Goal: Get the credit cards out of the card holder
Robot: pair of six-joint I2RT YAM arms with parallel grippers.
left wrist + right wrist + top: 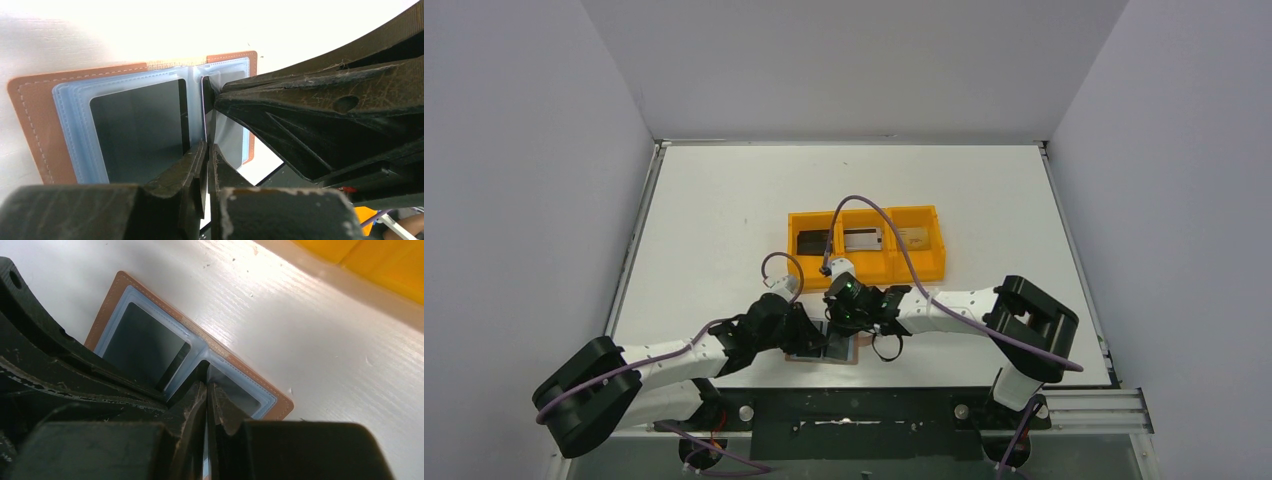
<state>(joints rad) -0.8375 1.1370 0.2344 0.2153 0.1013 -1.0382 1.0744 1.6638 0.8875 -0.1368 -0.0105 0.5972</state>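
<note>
Black card, silvery card and gold-tan card already lie in the orange tray, so little seems left; just nearside of it the card holder lies open on the counter, left hand and right hand pinched shut at its fold, hold unclear.

White table, plain grey walls on three sides; bright even light.

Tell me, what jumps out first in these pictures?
The bright orange tray at the table's middle holds a black card, a grey card and a tan card, one per compartment. Nearer the arms, the brown wallet lies open, and the left gripper and right gripper both pinch its middle fold.
</note>
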